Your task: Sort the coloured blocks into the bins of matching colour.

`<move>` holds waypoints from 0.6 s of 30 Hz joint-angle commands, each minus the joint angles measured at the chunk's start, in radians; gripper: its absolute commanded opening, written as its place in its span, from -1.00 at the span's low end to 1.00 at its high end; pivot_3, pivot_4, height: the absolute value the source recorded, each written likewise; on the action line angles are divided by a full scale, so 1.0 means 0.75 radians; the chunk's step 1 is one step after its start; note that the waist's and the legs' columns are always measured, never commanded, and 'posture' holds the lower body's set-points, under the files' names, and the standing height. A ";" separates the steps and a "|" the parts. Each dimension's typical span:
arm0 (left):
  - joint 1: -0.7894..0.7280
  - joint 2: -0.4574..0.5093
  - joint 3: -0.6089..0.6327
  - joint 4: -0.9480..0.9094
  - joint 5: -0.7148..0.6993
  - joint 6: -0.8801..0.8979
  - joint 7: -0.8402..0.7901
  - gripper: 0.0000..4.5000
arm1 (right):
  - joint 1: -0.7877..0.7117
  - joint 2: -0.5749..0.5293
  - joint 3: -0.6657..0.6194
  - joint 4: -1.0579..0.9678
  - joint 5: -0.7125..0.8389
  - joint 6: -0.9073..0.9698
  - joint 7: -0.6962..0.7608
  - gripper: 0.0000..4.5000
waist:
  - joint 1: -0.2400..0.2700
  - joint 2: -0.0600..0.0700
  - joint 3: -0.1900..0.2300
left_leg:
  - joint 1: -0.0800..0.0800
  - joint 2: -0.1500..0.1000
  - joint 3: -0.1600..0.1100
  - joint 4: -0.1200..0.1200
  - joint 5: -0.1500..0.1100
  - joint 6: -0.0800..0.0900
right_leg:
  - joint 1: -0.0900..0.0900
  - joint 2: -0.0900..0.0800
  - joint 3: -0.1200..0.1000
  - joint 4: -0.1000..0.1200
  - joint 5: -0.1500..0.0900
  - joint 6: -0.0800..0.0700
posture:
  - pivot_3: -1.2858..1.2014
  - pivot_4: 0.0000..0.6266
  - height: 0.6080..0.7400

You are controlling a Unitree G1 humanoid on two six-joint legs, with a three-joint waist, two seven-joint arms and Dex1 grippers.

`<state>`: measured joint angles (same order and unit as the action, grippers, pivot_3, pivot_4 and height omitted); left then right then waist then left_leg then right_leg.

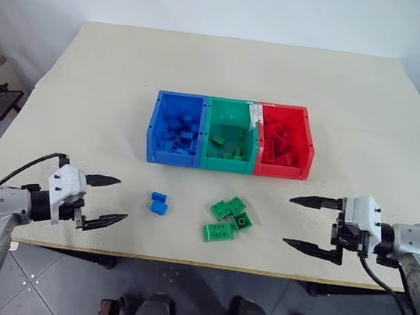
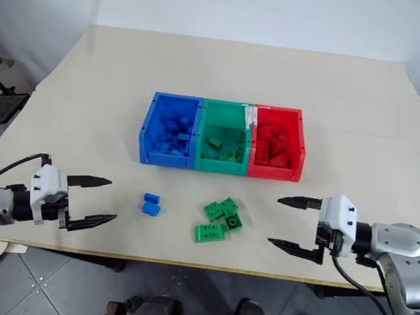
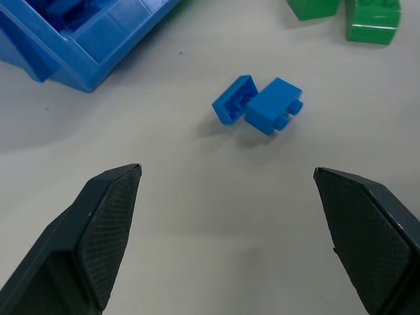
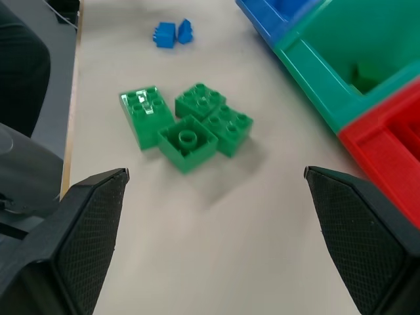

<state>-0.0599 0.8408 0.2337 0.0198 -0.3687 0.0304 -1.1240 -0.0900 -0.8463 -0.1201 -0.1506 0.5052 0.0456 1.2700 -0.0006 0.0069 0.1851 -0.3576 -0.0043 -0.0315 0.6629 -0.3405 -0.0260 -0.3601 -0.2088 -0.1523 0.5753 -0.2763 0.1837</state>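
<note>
Blue blocks (image 1: 159, 202), two, touching, near the worktop's (image 1: 88, 99) front edge; green blocks (image 1: 228, 219), four, clustered beside them. Bins (image 1: 230, 135) mid-worktop, already part-filled. Left pincer (image 1: 105, 201) and right pincer (image 1: 308, 224) both wide, empty. Blocks likely light, rigid, smooth: grip across flat side walls, not studs

Blue blocks (image 1: 159, 202) and green blocks (image 1: 228, 219) lie before the bins (image 1: 231, 135).
</note>
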 commanded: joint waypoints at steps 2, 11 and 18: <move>-0.011 -0.010 0.022 -0.049 -0.003 -0.013 0.040 0.99 | -0.008 0.027 -0.016 -0.019 -0.023 -0.042 -0.024 1.00 | 0.002 0.000 0.000 | 0.000 0.000 0.000 0.000 0.000 0.000 | 0.000 0.000 0.000 0.000 0.000 0.000 | 0.03 -0.52 1.00; -0.009 -0.098 -0.142 -0.440 -0.101 0.149 0.064 0.99 | 0.095 -0.129 -0.156 0.254 -0.152 -0.237 0.077 1.00 | 0.028 0.000 0.000 | 0.001 0.000 0.004 0.002 -0.001 0.001 | 0.000 0.000 0.003 0.000 0.000 0.000 | 0.03 -0.52 1.00; 0.007 -0.089 -0.169 -0.401 -0.071 0.120 0.036 0.99 | -0.070 -0.090 0.087 0.075 -0.226 0.010 -0.007 1.00 | 0.003 0.000 0.000 | 0.006 0.005 0.012 0.001 -0.002 0.000 | -0.001 0.006 0.011 0.000 0.000 -0.001 | 0.03 -0.52 1.00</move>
<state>-0.0610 0.7628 0.0825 -0.2927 -0.4228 0.1358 -1.0896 -0.1182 -0.9253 -0.0926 -0.0341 0.3540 -0.0032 1.2936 0.0016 0.0068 0.1853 -0.3532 0.0000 -0.0225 0.6635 -0.3423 -0.0264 -0.3610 -0.2042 -0.1438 0.5751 -0.2766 0.1824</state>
